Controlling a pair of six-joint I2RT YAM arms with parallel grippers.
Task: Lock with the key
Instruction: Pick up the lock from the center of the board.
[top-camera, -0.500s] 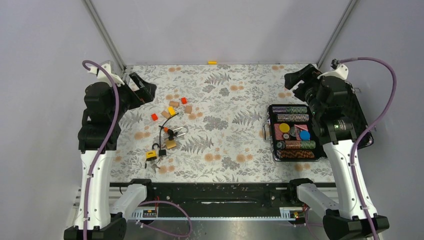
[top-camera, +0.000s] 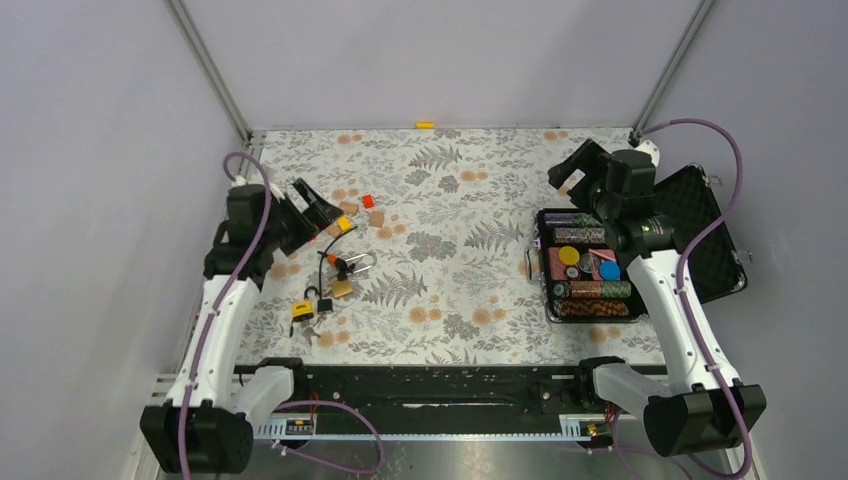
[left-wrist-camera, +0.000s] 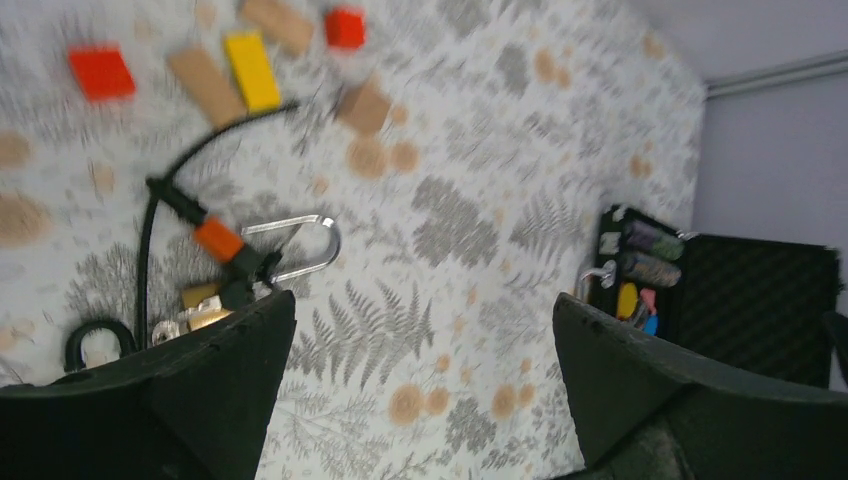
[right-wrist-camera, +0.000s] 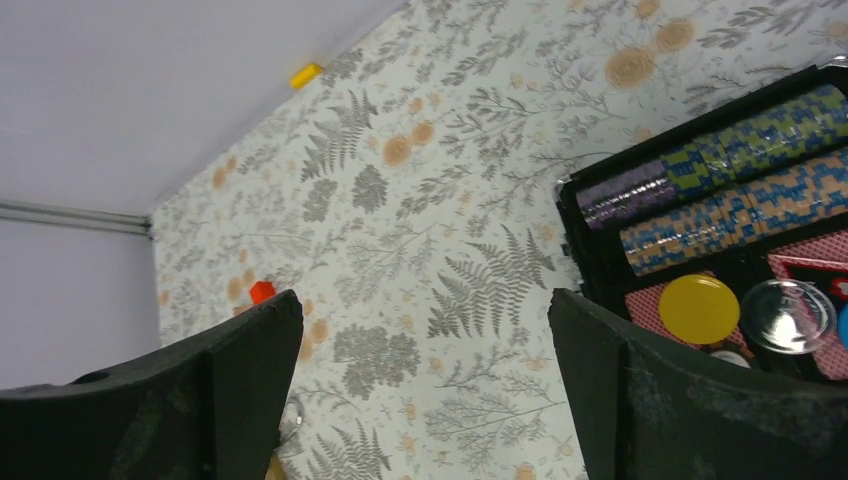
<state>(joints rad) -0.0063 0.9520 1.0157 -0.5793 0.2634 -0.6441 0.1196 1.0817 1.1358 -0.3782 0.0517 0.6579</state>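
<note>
Table (top-camera: 450, 270): covered with a fern-and-flower print cloth, fills the middle of the top view.
Left arm (top-camera: 215, 320): rises along the left side of the top view and bends in over the upper left of the cloth.
Right arm (top-camera: 680, 310): rises along the right side, with its wrist above the far end of the case.
Poker chip case (top-camera: 712, 245): black, at the right of the table, foam-lined lid lying open to the right. The tray holds rows of chips (top-camera: 580, 220) and a loose yellow chip (top-camera: 568, 255).
Left gripper (top-camera: 318, 203): jaws spread wide with nothing between them, in the air above the blocks. The wrist view shows both fingers (left-wrist-camera: 200, 400) far apart.
Right gripper (top-camera: 572, 170): jaws spread wide and holding nothing, above the cloth just beyond the case's upper left corner.
Silver-shackle padlock (top-camera: 358, 265): lies left of centre, below the left gripper and apart from it. In the wrist view its shackle sits just above the left fingertip.
Orange-and-black piece (left-wrist-camera: 218, 238): touches the shackle and joins a black cord (left-wrist-camera: 200, 150). Whether it is the key cannot be told.
Brass padlock (top-camera: 342, 288): just below the silver shackle.
Yellow-and-black padlock (top-camera: 302, 310): lower left of the group, beside a smaller padlock (top-camera: 325, 303).
Blocks: red (top-camera: 368, 201), yellow (top-camera: 343, 223) and tan (top-camera: 378, 217), scattered by the left gripper.
Small yellow piece (top-camera: 426, 125): at the table's far edge, top centre.
</note>
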